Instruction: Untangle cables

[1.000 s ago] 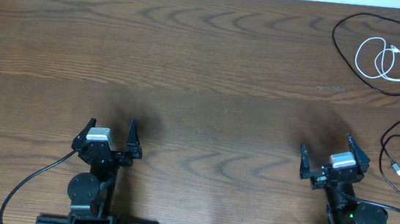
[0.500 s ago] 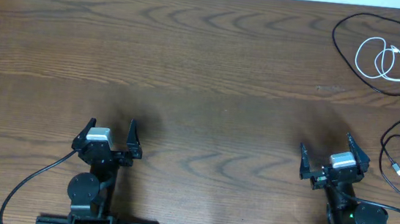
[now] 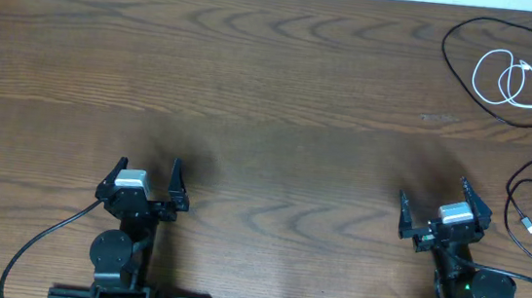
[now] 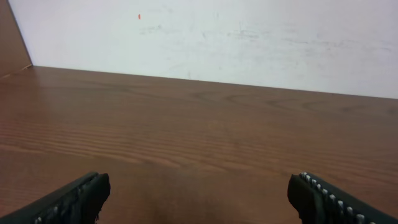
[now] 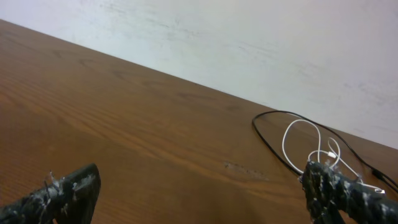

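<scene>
A white cable (image 3: 507, 82) lies coiled at the far right of the table, inside the loop of a thin black cable (image 3: 463, 31). Both also show in the right wrist view: the white cable (image 5: 292, 134) and the black cable (image 5: 264, 142). A second black cable (image 3: 525, 208) lies apart near the right edge. My left gripper (image 3: 143, 178) is open and empty near the front left (image 4: 199, 196). My right gripper (image 3: 438, 210) is open and empty near the front right (image 5: 199, 193), just left of the second black cable.
The wooden table (image 3: 271, 101) meets a white wall (image 4: 249, 37) at its far edge. Thick black arm wires (image 3: 37, 244) run along the front edge by the arm bases.
</scene>
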You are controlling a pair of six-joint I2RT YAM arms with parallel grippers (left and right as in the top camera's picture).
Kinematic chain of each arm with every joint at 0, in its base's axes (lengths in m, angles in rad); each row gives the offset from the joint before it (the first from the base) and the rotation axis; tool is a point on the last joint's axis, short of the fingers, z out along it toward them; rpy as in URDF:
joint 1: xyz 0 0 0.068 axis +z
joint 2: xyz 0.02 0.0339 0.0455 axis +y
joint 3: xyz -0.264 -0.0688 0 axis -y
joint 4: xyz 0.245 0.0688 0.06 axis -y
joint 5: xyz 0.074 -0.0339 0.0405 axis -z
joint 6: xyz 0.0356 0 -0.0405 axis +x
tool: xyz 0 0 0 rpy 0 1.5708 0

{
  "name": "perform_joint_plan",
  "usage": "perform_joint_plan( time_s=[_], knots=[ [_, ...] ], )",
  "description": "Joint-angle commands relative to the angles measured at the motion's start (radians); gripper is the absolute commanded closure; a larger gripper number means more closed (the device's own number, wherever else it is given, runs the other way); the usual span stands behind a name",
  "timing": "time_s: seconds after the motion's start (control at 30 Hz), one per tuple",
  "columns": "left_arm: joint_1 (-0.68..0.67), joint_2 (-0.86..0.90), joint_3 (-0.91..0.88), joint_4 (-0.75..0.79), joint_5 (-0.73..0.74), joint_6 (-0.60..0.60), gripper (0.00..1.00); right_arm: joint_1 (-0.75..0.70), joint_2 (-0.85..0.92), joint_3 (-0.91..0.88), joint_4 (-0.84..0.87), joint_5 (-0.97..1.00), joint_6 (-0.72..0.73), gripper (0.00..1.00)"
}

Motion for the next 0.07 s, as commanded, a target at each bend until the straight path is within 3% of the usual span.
perform_joint_plan(
  time_s=[0.0, 0.03],
  knots=[
    [0.006, -0.005, -0.011, -0.043, 0.010, 0.021, 0.04, 0.006, -0.006, -0.002, -0.003, 0.001, 0.012, 0.01],
    [0.006, -0.005, -0.011, -0.043, 0.010, 0.021, 0.04, 0.006, -0.006, -0.002, -0.003, 0.001, 0.012, 0.01]
  ],
)
